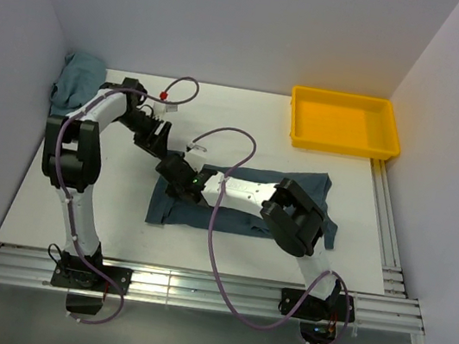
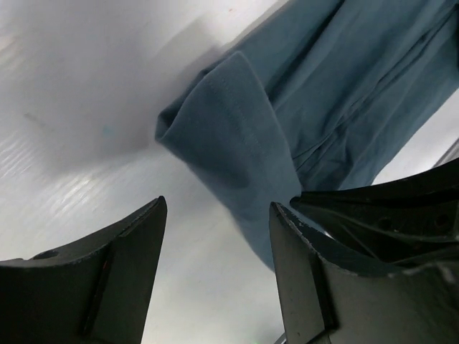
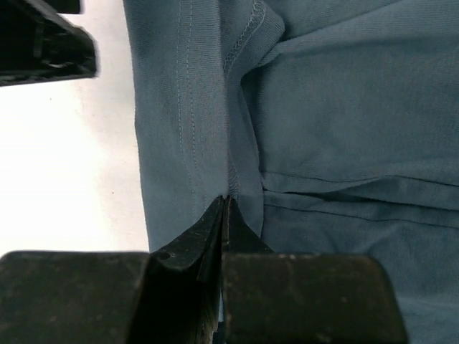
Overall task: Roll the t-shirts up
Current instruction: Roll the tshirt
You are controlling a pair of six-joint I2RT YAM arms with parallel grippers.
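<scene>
left tool (image 2: 216, 208) jaws wide apart, right tool (image 3: 225, 206) jaws pressed together, the two tools close together

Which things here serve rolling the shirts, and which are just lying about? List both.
Job in hand:
flat shirt, pinched in the shut right jaws
bundled shirt in the far left corner
left jaws, open beside the flat shirt's sleeve

Lying about:
yellow tray at the far right

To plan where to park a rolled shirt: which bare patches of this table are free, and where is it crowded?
Free: the table strip between the folded t-shirt and the near rail; the back stretch between the bunched t-shirt and the yellow tray. Crowded: the folded shirt's left end, where the left gripper and right gripper meet.
</scene>
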